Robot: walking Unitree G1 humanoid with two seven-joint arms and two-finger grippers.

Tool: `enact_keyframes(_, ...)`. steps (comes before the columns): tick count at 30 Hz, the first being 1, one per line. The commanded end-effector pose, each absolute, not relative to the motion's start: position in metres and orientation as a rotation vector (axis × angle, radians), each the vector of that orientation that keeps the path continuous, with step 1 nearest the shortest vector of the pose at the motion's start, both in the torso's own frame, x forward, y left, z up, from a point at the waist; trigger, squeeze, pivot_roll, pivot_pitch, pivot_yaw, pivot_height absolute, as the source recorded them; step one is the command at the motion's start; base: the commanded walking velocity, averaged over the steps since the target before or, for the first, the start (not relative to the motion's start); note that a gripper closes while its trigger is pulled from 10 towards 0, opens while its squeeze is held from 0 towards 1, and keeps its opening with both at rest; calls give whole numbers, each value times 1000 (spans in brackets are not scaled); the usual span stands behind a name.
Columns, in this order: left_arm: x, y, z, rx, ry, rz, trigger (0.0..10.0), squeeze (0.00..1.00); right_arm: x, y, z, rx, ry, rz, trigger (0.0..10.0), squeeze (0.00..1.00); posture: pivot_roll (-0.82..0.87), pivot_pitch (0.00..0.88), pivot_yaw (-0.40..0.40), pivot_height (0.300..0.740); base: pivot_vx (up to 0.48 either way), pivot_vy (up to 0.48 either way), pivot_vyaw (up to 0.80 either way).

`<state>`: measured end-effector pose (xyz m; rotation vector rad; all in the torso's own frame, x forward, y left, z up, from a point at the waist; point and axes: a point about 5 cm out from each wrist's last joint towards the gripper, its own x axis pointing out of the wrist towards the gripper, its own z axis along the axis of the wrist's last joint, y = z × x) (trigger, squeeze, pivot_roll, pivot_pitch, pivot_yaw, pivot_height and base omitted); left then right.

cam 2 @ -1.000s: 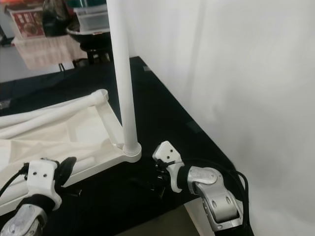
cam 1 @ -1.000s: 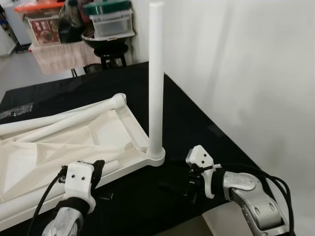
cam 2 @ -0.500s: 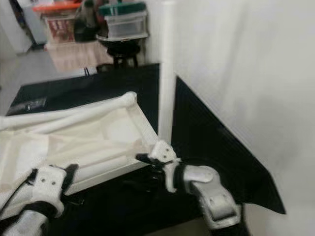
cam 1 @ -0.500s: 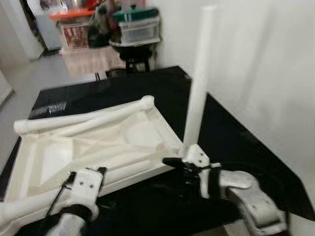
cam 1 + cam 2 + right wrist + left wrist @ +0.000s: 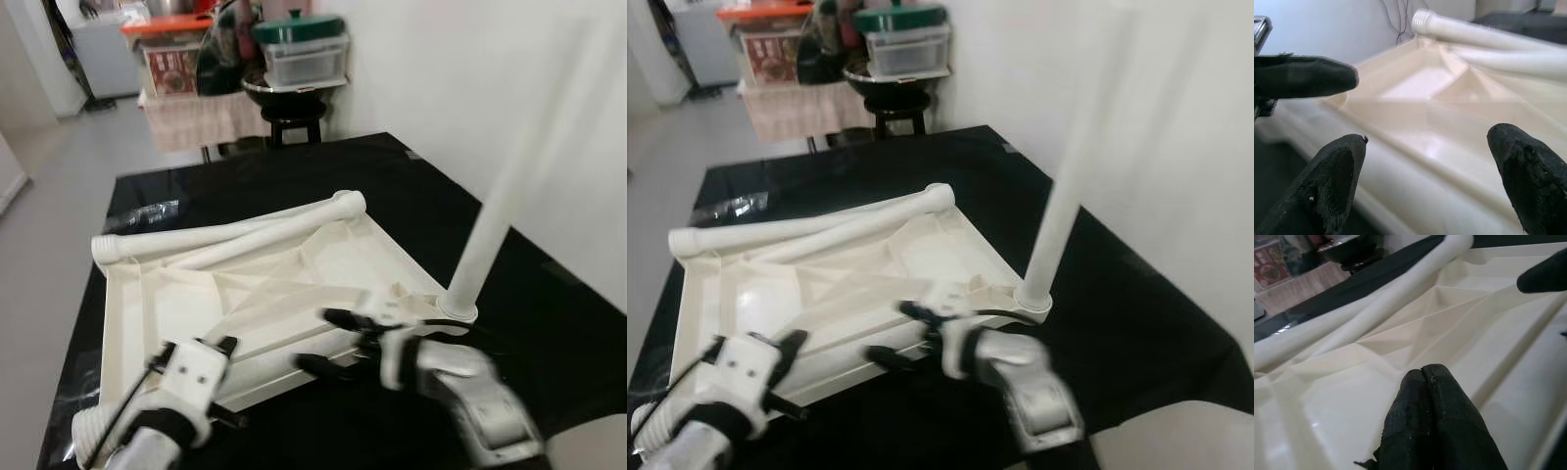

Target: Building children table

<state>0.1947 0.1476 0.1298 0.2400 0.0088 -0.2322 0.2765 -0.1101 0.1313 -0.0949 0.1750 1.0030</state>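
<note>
The left gripper (image 5: pixel 227 345) sits nearest, low at the near edge of the black worktop (image 5: pixel 294 166). Its fingers (image 5: pixel 1432 396) are pressed together with nothing between them, their tips over the ribbed underside of the white tabletop (image 5: pixel 186 294).

The right gripper (image 5: pixel 328 341) is just beyond, at the near long edge of the tabletop. Its fingers (image 5: pixel 1337 169) are spread wide and hold nothing; in the right wrist view the tabletop's edge lies in the gap between them.

The tabletop lies upside down on the worktop. One white leg (image 5: pixel 490 215) stands in the near right corner socket, tilted toward the wall. Two loose legs (image 5: pixel 235 230) lie along the far edge of the tabletop, one resting across its inside; a threaded end (image 5: pixel 1422 17) shows on one of them.

Beyond the worktop stand a black stool (image 5: pixel 289 113) carrying a clear lidded box (image 5: pixel 306 54) and a low table with a pale cloth (image 5: pixel 196 113).
</note>
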Motion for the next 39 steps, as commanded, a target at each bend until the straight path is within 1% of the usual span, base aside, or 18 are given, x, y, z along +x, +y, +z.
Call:
enact_keyframes(1, 196, 146, 132, 246, 6, -228, 10000, 0, 284, -116, 130, -82, 158, 906, 10000, 0, -24, 7, 35, 740, 0, 476, 0)
enact_keyframes(4, 197, 146, 134, 242, -2, -224, 10000, 0, 287, -117, 130, -77, 152, 886, 10000, 0, -24, 7, 35, 740, 0, 476, 0)
enact_keyframes(6, 197, 146, 138, 233, -18, -226, 10000, 0, 290, -118, 130, -61, 143, 857, 10000, 0, -24, 7, 35, 740, 0, 0, 0)
enact_keyframes(8, 200, 143, 159, 157, -84, -263, 10000, 0, 296, -120, 133, -17, 124, 813, 10000, 0, -21, 17, 34, 740, 0, 0, 0)
enact_keyframes(10, 201, 142, 168, 129, -109, -279, 10000, 0, 297, -120, 133, -12, 120, 817, 10000, 0, -20, 20, 34, 740, 0, 0, 0)
enact_keyframes(14, 201, 140, 180, 92, -141, -311, 10000, 0, 297, -119, 132, 1, 119, 819, 10000, 0, -19, 22, 35, 740, 0, 0, 0)
enact_keyframes(18, 201, 139, 181, 88, -143, -315, 10000, 0, 298, -118, 131, 3, 115, 813, 10000, 0, -19, 22, 36, 740, 0, 0, 0)
enact_keyframes(21, 204, 141, 172, 80, -88, -267, 10000, 0, 300, -118, 131, 16, 113, 800, 10000, 0, -26, 25, 38, 740, 0, 0, 0)
enact_keyframes(34, 211, 150, 165, 58, -8, -186, 10000, 0, 307, -119, 134, 9, 85, 770, 10000, 0, -42, 25, 34, 740, 0, 0, 0)
enact_keyframes(39, 214, 147, 161, 82, 15, -191, 10000, 0, 311, -117, 138, 20, 57, 738, 10000, 0, -43, 22, 37, 740, -471, 0, 0)
